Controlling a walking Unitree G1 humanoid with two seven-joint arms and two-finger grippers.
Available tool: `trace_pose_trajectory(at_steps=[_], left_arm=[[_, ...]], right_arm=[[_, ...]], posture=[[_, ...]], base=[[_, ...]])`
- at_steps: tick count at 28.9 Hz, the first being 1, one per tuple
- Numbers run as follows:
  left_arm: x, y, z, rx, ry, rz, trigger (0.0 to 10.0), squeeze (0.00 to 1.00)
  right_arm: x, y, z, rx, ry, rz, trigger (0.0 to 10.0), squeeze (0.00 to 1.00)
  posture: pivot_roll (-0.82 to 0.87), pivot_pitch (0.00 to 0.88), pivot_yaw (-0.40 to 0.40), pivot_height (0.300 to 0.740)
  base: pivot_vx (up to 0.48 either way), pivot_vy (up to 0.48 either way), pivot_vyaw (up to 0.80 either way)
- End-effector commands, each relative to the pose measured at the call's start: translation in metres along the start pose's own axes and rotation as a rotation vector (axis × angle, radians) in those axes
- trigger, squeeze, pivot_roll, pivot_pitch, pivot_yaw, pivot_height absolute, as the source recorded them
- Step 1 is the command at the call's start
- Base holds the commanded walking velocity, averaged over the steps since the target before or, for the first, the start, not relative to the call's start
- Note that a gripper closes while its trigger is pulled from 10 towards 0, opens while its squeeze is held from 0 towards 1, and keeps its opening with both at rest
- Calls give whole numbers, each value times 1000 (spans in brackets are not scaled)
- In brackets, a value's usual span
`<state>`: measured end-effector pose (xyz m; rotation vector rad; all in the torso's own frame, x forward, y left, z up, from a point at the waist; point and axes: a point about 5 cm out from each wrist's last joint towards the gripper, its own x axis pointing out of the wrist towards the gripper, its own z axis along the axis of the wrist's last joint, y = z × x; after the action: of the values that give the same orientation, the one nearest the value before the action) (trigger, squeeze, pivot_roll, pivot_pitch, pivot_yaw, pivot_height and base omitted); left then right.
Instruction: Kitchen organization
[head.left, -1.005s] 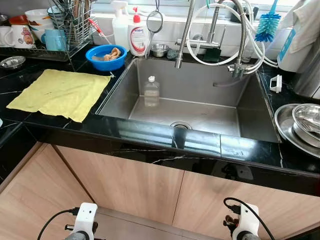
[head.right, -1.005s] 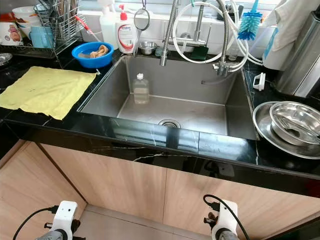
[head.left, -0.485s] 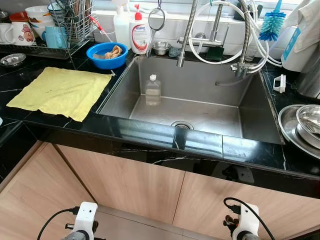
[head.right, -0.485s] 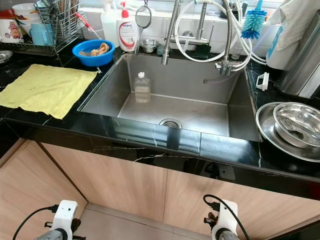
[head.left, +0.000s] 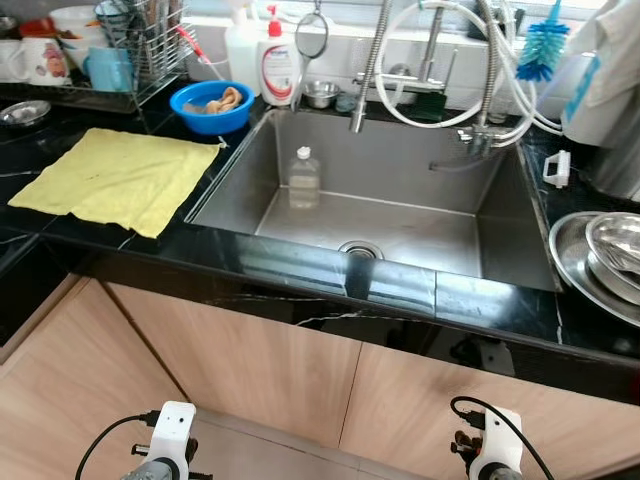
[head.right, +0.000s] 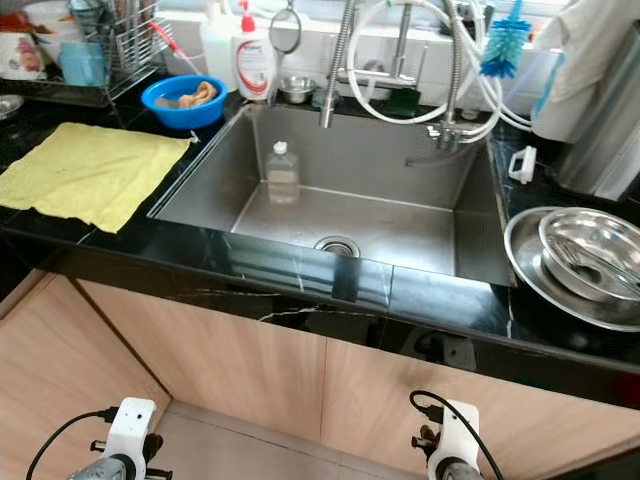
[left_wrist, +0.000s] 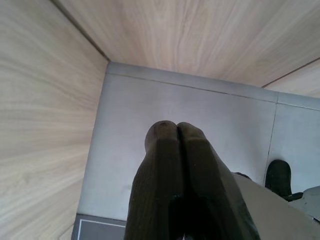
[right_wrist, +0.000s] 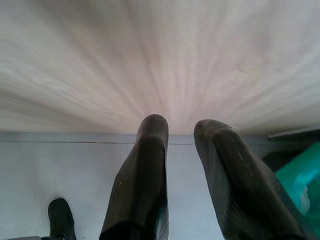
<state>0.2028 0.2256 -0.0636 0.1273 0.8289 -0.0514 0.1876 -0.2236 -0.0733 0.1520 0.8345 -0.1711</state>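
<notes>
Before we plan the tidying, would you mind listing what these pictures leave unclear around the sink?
- Steel bowls: cut by the eye views' right edge; contents unclear.
- Dish rack: cut by the top edge; its items too crowded to tell apart.
- Blue bowl: brownish contents too small to identify.
- Clear bottle in the sink: fill level unreadable.

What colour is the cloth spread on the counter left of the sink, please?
The cloth is yellow, clearest in the left eye view.
</notes>
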Motion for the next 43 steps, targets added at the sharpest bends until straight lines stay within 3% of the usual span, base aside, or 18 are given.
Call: trace_pose_trajectory(at_steps=[1, 2, 3, 5, 13, 15, 18, 28, 29, 30, 32, 36, 40, 43], left_arm=[[-1, 2, -3, 17, 10, 2, 10000, 0], [-1, 1, -3, 19, 12, 0, 10000, 0], [-1, 0, -4, 24, 14, -3, 10000, 0], [0, -3, -2, 28, 11, -8, 10000, 0], [1, 3, 8, 47, -38, -2, 10000, 0], [0, 6, 23, 56, -138, -31, 10000, 0], [-2, 10, 27, 49, -186, -34, 10000, 0], [-7, 15, 23, 60, -227, -46, 10000, 0], [-9, 16, 22, 70, -237, -55, 10000, 0], [-9, 16, 22, 70, -237, -55, 10000, 0], [-14, 23, 18, 83, -256, -53, 10000, 0], [-22, 34, 21, 94, -320, -44, 10000, 0], [-25, 35, 24, 103, -348, -47, 10000, 0], [-31, 39, 32, 93, -421, -23, 10000, 0]], right_arm=[[0, 1, 0, -20, -3, 11, 10000, 0], [0, 1, 1, -44, -9, 11, 10000, 0], [0, 1, 1, 14, -24, 5, 10000, 0], [0, 1, 4, -62, -35, 14, 10000, 0], [0, -2, 8, -53, -76, -16, 10000, 0], [-2, -3, 10, 5, -132, -42, 10000, 0], [-2, -2, 11, 11, -141, -45, 10000, 0], [-1, -3, 11, -7, -130, -77, 10000, 0], [-19, -14, -1, -21, -242, -68, 10000, 0], [-19, -14, -1, -21, -242, -68, 10000, 0], [-69, -27, -10, -67, -418, -43, 10000, 0], [-70, -28, -9, -75, -420, -44, 10000, 0], [-70, -28, -9, -70, -428, -43, 10000, 0], [-75, -29, -7, -67, -440, -83, 10000, 0]], posture=[[-7, 0, -20, 740], [-15, 0, -19, 740], [-17, 0, -21, 740], [-26, 0, -20, 740], [-31, 0, -28, 740], [-32, 0, -27, 740], [-41, 0, -24, 740], [-58, 0, -15, 740], [-60, 0, -13, 740], [-60, 0, -13, 740], [-63, 0, -10, 740], [-52, 0, -14, 740], [-55, 0, -15, 740], [-59, 0, -16, 740]], base=[[0, 0, 0], [0, 0, 0], [0, 0, 0], [0, 0, 0], [0, 0, 0], [0, 0, 0], [0, 0, 0], [0, 0, 0], [0, 0, 0], [0, 0, 0], [0, 0, 0], [0, 0, 0], [0, 0, 0], [0, 0, 0]])
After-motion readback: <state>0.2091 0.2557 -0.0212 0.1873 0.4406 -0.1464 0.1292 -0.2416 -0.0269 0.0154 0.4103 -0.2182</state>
